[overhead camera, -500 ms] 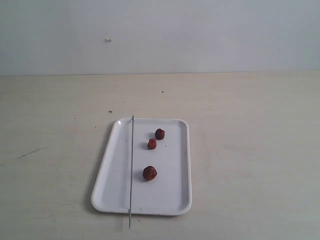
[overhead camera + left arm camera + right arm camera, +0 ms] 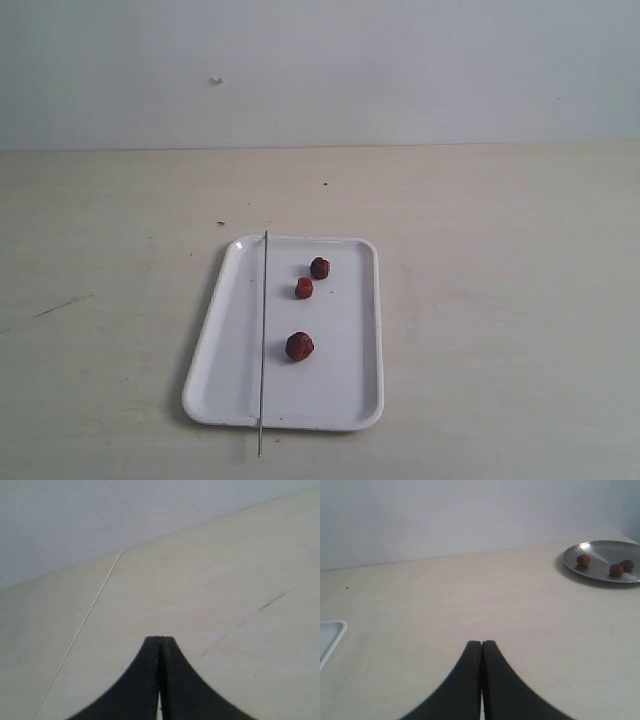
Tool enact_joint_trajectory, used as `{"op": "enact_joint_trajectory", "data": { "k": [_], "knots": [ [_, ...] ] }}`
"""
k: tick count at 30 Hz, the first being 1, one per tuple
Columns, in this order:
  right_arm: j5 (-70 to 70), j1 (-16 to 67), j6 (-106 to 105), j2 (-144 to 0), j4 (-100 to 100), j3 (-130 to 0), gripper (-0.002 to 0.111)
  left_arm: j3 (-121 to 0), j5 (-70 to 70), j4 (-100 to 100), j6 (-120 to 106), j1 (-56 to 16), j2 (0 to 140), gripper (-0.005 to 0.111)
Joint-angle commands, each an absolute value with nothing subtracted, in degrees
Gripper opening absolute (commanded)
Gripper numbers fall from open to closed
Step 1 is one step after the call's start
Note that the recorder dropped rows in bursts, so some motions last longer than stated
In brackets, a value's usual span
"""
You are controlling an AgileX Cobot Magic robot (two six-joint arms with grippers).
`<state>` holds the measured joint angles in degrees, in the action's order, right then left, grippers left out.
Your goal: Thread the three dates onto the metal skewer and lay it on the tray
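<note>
starting from the near edge of the exterior view: the skewer pokes its tip out past the near rim of the white tray and hangs over the table. from there it runs straight back along the tray's left side, resting across both short rims, its far tip just past the far one. no fruit is threaded on it yet. the nearest date sits loose on the tray floor just right of the rod, close but not touching. further back, the middle date and the far date sit near each other with a small gap, both a bit further right. beyond that it's pale tabletop up to the grey wall.

the left gripper has its black fingers pressed flat together with nothing between them, over plain table. the right gripper is pinched closed and empty too. one tray corner shows beside it. further off there's a silver dish holding three small reddish bits, probably more dates, but too small to be sure.
</note>
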<state>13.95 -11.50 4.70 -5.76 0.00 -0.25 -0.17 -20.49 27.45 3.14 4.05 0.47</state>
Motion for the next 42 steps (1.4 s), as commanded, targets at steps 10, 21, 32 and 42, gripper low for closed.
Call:
{"op": "enact_joint_trajectory", "data": {
  "k": [10, 21, 32, 42],
  "knots": [
    [13.6, -11.8, 4.8, -5.3, 0.0, 0.0, 0.000, 0.0, 2.7, 26.3, 5.0, 4.0, 0.6, 0.000],
    [13.6, -11.8, 4.8, -5.3, 0.0, 0.0, 0.000, 0.0, 14.7, 15.9, 51.7, 4.0, 0.6, 0.000],
    [13.6, -11.8, 4.8, -5.3, 0.0, 0.0, 0.000, -18.7, 2.5, 29.7, 52.7, 3.9, 28.4, 0.000],
    [13.6, -11.8, 4.8, -5.3, 0.0, 0.0, 0.000, -40.8, -37.9, 23.2, 19.8, 3.9, 58.1, 0.000]
  ]
}}
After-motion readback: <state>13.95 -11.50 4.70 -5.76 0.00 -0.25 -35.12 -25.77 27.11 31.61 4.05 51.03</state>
